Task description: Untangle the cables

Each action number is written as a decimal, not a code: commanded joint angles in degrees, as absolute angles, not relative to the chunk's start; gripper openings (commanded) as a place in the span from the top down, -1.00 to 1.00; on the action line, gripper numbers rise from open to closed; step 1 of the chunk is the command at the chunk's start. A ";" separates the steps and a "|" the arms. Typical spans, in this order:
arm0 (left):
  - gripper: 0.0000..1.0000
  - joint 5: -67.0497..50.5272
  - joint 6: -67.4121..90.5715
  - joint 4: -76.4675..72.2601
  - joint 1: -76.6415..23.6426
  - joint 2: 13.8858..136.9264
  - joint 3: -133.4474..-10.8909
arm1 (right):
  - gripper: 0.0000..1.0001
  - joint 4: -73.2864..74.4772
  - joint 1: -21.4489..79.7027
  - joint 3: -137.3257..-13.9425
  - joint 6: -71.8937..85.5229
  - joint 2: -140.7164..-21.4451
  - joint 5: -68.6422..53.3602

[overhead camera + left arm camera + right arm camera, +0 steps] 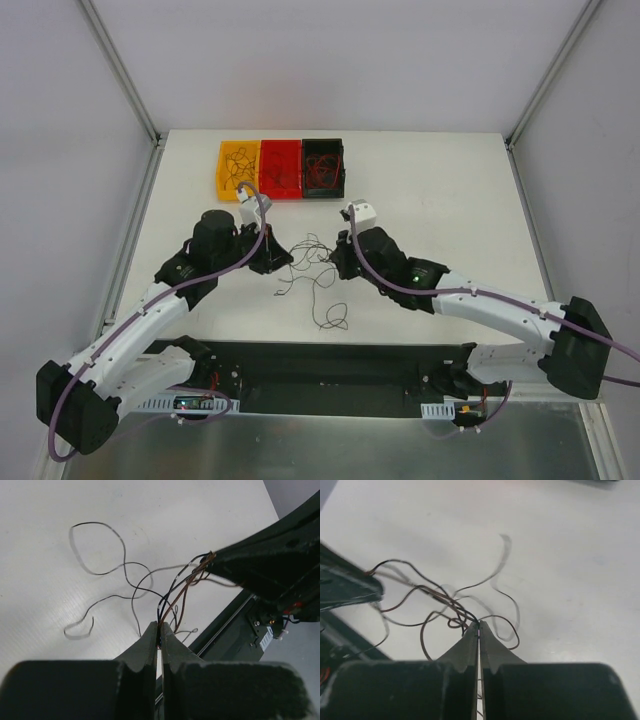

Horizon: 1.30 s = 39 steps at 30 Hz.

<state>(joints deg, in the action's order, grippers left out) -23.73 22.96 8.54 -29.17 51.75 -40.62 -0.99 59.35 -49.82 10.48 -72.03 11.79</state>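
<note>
The cables point(305, 252) are hair-thin dark red, brown and black wires, tangled and held up above the white table between my two grippers, with a loose tail curling toward the near edge. My left gripper point(274, 262) is shut on several strands point(172, 587), which leave its fingertips point(160, 626). My right gripper point(334, 262) is shut on the other side of the same bundle point(447, 600), pinched at its fingertips point(479, 625). Each wrist view shows the other gripper's dark tip holding the far end of the strands: the right one point(215, 560), the left one point(375, 587).
Three small bins stand in a row at the far side: yellow point(222, 170), red point(281, 190) and black point(341, 170), each with thin wires inside. A dark base rail point(320, 365) runs along the near table edge.
</note>
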 commanded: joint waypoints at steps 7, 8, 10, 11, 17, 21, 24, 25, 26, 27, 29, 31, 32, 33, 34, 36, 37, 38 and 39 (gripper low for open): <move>1.00 -24.34 22.50 11.95 -29.00 53.08 -43.94 | 1.00 13.71 53.89 -47.91 7.82 -60.65 40.61; 1.00 -24.78 22.50 11.95 -29.00 53.43 -44.21 | 1.00 14.49 52.66 -47.47 8.08 -59.95 40.69; 1.00 -25.40 22.41 12.13 -29.00 53.88 -44.65 | 1.00 17.29 50.98 -46.93 8.09 -58.45 43.40; 1.00 -25.57 22.33 12.39 -29.00 54.14 -44.82 | 1.00 18.97 50.37 -47.02 7.91 -57.84 46.03; 1.00 -25.84 22.41 13.18 -29.00 54.49 -45.35 | 0.93 11.72 39.84 -42.38 0.36 -53.44 9.64; 1.00 -26.01 22.41 13.27 -29.00 54.84 -45.97 | 0.11 5.02 38.67 -41.48 -6.76 -58.52 -28.24; 1.00 -26.02 22.67 13.36 -29.00 55.02 -45.70 | -0.21 2.30 42.43 -40.70 -9.49 -61.60 -31.03; 1.00 -26.02 22.85 13.36 -29.00 55.02 -45.70 | -0.32 0.28 43.41 -39.82 -9.58 -62.22 -32.07; 1.00 -26.10 22.94 13.27 -29.00 55.02 -45.62 | -0.40 -4.17 44.29 -39.12 -9.58 -62.92 -33.73; 1.00 -26.45 23.03 13.36 -29.00 55.28 -45.70 | -0.49 -6.83 45.43 -38.68 -9.41 -63.89 -34.18; 1.00 -27.15 23.29 13.36 -29.00 55.28 -45.79 | -0.59 -10.00 47.97 -39.02 -10.10 -66.34 -32.62; 1.00 -27.42 23.64 13.45 -29.00 55.02 -45.88 | -0.61 -12.03 49.74 -39.64 -10.11 -69.68 -30.95; 1.00 -27.51 23.73 13.45 -29.00 54.93 -45.88 | -0.61 -12.82 50.62 -39.99 -10.11 -71.09 -28.94; 1.00 -27.51 23.73 13.53 -29.00 54.67 -45.97 | -0.61 -13.27 51.67 -39.99 -10.37 -72.32 -26.22; 1.00 -27.60 23.82 13.54 -29.00 54.58 -45.97 | -0.60 -14.32 52.55 -39.82 -10.46 -73.20 -24.19; 1.00 -27.42 23.82 13.71 -29.00 54.06 -46.05 | -0.46 -15.47 53.17 -39.11 -9.76 -74.61 -20.15; 1.00 -27.33 23.64 13.80 -29.00 53.88 -46.05 | -0.22 -15.64 53.17 -38.94 -9.32 -74.97 -19.17; 1.00 -26.72 23.29 14.15 -29.00 53.44 -46.14 | 0.15 -15.38 53.17 -39.02 -9.14 -74.97 -18.81; 1.00 -25.07 23.03 14.67 -29.00 52.92 -46.14 | 0.58 -13.99 53.17 -38.94 -8.88 -74.62 -17.68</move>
